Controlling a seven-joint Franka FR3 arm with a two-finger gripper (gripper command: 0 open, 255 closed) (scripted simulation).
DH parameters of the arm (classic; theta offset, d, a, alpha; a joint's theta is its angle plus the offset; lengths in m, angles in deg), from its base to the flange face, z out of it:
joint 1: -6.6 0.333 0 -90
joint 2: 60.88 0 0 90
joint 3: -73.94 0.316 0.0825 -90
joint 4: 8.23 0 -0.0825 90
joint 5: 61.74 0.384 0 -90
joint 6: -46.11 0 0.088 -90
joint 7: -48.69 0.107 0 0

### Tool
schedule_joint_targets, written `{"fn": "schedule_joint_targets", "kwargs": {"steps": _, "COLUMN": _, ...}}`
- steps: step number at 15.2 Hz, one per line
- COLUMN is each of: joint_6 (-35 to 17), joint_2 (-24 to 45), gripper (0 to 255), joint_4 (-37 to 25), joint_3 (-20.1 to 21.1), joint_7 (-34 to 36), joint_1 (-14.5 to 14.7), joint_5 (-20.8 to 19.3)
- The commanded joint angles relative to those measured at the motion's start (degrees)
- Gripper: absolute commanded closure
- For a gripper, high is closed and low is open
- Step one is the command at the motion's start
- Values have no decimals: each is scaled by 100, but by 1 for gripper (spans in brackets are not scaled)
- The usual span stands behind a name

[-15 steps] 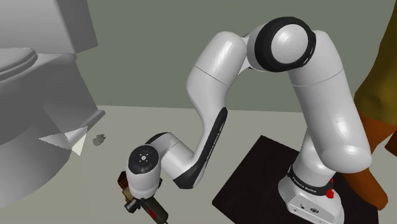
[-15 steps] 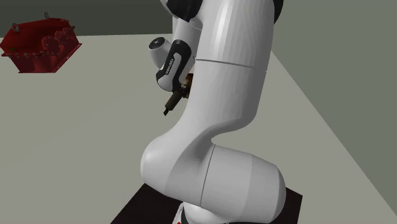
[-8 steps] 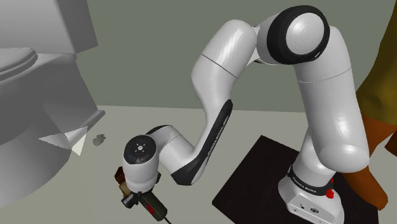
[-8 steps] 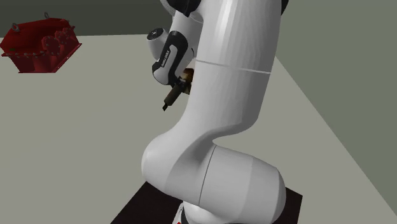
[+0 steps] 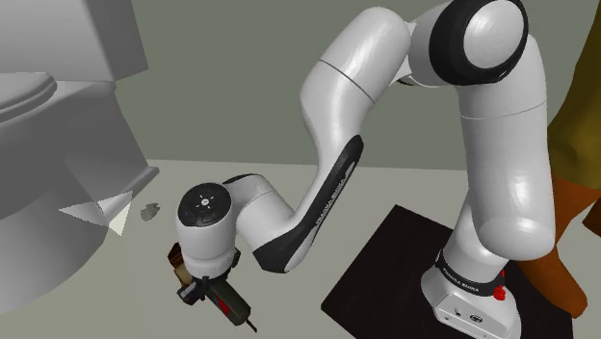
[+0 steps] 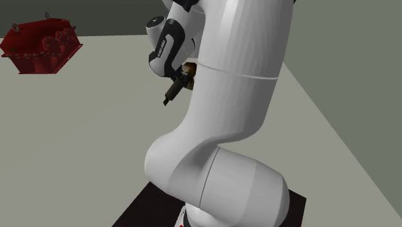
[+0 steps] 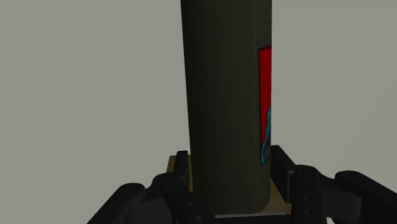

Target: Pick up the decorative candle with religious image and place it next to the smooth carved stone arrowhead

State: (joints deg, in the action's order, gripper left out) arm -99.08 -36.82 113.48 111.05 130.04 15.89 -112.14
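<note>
Dark olive and cylindrical, the candle [image 7: 222, 95] runs up the middle of the wrist view, with a red label panel edged by a teal line on its right side. The hand [image 7: 230, 154] is closed on it. The two black fingers [image 7: 181, 167] press its lower end from either side, opened only as far as the candle is thick, and a tan piece shows just behind them. Plain grey floor [image 7: 83, 76] lies behind the candle. In the shoulder view the white arm [image 5: 337, 116] bends down from the upper right to the lower left of the frame, where the hand carries the candle near the bottom edge. I cannot tell whether the candle's far end touches the floor. The small grey arrowhead [image 5: 149, 211] lies on the floor above and to the left of the hand, clearly apart from it. It sits just right of a cream triangular piece [image 5: 108, 214] at the foot of a large grey toilet-shaped fixture [image 5: 58, 116]. The black stand [image 5: 385, 270] sits at the lower right, with a brown-orange shape [image 5: 574, 144] along the right edge. In the second exterior view the arm takes up the centre, and a red crate [image 6: 42, 42] rests on the floor at the upper left.
</note>
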Motion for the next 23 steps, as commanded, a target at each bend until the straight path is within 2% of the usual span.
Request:
{"fn": "schedule_joint_targets", "kwargs": {"steps": 1, "joint_6": 58, "joint_2": -132, "gripper": 255, "joint_4": 26, "joint_3": 102, "joint_7": -126, "joint_1": -75, "joint_5": 168}}
{"fn": "schedule_joint_targets", "kwargs": {"steps": 23, "joint_6": 924, "joint_2": -1449, "gripper": 255, "joint_4": -157, "joint_3": 988, "joint_7": -1662, "joint_1": -794, "joint_5": 2093}}
